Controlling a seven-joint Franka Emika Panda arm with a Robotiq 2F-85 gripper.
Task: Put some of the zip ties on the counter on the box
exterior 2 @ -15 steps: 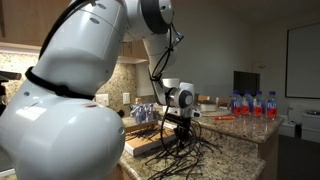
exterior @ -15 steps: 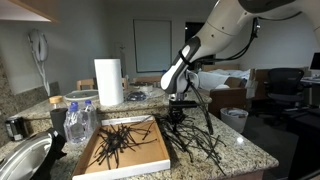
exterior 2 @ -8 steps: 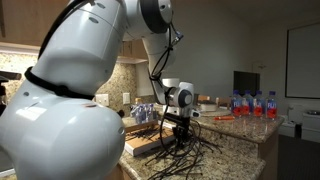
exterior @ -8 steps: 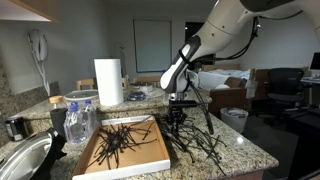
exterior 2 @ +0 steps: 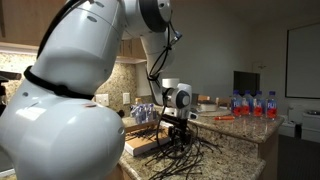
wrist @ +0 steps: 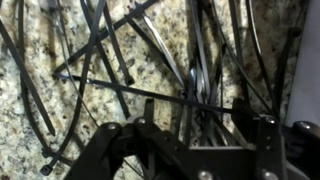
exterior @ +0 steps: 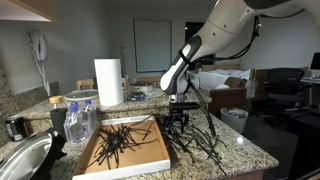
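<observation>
1. The robot's gripper (exterior: 178, 120) hangs low over a granite counter (exterior: 245, 155), its tips down among a loose tangle of black zip ties (exterior: 200, 142) spread across the stone.
2. In the wrist view the two fingers (wrist: 262, 140) stand wide apart, with several ties crossing the gap between them. None looks pinched.
3. A flat cardboard box (exterior: 150, 153) lies on the counter just beside the tangle, on the far side from the counter's open end.
4. A separate bunch of ties (exterior: 115, 140) already rests on the box, fanned out across its middle.
5. In an exterior view from behind the arm, the gripper (exterior 2: 177, 128) sits directly above the loose pile (exterior 2: 190, 150), with the box (exterior 2: 140, 143) next to it.
6. Close up, the ties (wrist: 130, 60) lie criss-crossed and flat on the speckled stone, some running straight under the gripper (wrist: 185, 140).
7. Behind the box stands a white paper towel roll (exterior: 108, 82). A pack of water bottles (exterior: 80, 120) sits near the box's end, and a tilted metal lid shows at the edge of the frame.
</observation>
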